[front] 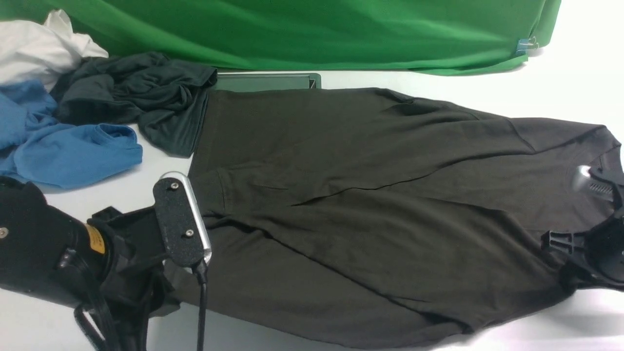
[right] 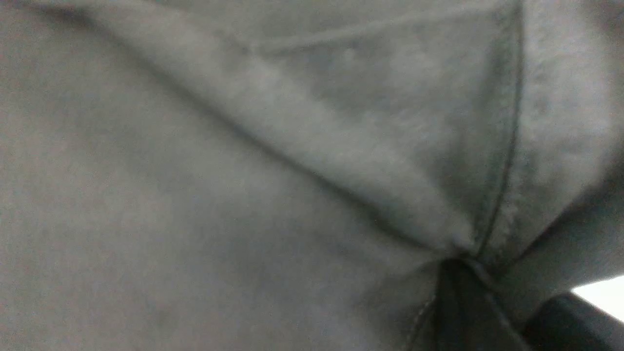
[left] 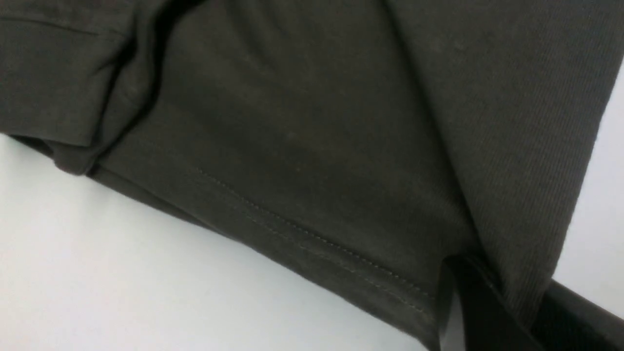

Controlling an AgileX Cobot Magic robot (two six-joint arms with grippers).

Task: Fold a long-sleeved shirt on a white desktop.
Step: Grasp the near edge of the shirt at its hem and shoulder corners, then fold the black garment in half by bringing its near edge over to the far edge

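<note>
where its dark fingers [left: 487, 317] meet in the left wrist view, the left gripper [left: 463, 278] is pressed together on the long-sleeved shirt [front: 351, 195]. it pinches a fold of the dark charcoal-olive cloth just beside the stitched line along the hem. a ribbed band of the same cloth drapes over the finger. in the front view this arm reaches in from the near left, and its wrist sits over the shirt's near left corner.

the right gripper [right: 458, 278] shows in a blurred right wrist view that is almost filled with cloth. creases and a seam run together into its jaws, and it is closing on the shirt. in the front view it sits at the right edge, at the neck end of the shirt.

the shirt lies spread across the middle of the white desktop [front: 560, 78], with its hem toward the left and its neck toward the right. long diagonal folds cross its body. just past its far edge is a small grey-framed hatch [front: 265, 81].

at the far left, a greenish-black garment [front: 141, 97] touches the shirt's left edge. a blue garment [front: 73, 151] and a white garment [front: 34, 48] are heaped beside it. a green backdrop [front: 312, 34] runs along the back.
</note>
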